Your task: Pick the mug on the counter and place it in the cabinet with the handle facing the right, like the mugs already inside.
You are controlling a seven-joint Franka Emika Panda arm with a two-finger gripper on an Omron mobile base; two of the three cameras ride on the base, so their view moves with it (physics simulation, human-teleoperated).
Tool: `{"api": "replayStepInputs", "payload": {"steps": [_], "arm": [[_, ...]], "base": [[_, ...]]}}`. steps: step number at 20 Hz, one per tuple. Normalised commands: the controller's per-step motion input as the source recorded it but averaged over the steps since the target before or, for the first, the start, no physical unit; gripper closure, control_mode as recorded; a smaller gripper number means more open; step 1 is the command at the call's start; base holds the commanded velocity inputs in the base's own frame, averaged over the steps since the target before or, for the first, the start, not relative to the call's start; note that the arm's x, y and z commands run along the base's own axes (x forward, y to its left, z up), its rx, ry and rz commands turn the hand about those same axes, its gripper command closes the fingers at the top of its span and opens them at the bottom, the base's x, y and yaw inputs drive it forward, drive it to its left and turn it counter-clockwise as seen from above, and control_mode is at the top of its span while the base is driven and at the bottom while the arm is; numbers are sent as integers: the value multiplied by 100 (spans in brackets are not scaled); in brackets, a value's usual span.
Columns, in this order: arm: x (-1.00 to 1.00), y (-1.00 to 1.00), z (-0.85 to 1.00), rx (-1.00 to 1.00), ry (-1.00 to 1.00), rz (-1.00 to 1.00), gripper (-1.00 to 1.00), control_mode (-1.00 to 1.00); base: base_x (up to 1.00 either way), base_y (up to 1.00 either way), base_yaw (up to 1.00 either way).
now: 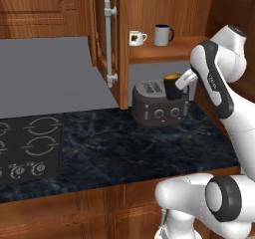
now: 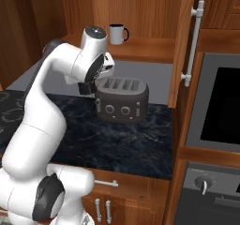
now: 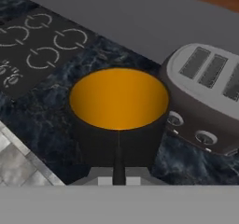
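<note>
Holding the small black mug with the orange-yellow interior (image 1: 172,86) up off the dark black-blue marbled stone counter (image 1: 129,143), my two-finger gripper (image 1: 180,83) has its fingers closed on the mug's handle. In the left base view the mug is hanging in front of the dark four-slot toaster (image 1: 159,102), level with its top. From the hand camera I am looking straight down into the mug's bright round mouth (image 3: 119,98), with the black loop handle (image 3: 118,164) pointing toward the bottom of that view (it is running between my fingertips, which are mostly hidden there). Beneath the mug the counter, the black cooktop with white ring markings (image 3: 35,45) and the toaster's slotted top (image 3: 210,73) are showing. The brown wooden wall cabinet (image 1: 164,51) is standing open above the toaster, its door (image 1: 107,44) with the long silver bar swung out to the side. On its shelf a small white mug (image 1: 136,38) and a grey mug with a black handle (image 1: 162,35) are sitting side by side, their handles turned to the right. My white arm (image 2: 61,78) is bending over the counter in the right base view, covering the mug there.
</note>
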Motion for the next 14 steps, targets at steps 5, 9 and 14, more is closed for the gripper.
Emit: {"api": "replayStepInputs", "payload": {"steps": [5,9,14], "arm": [[-38,15,-1,-17,-25,5,100,-100],[-22,9,4,-1,-21,0,100,-100],[0,-3,41,8,-6,0,100,-100]], "base": [[0,0,0],[0,0,0],[0,0,0]]}}
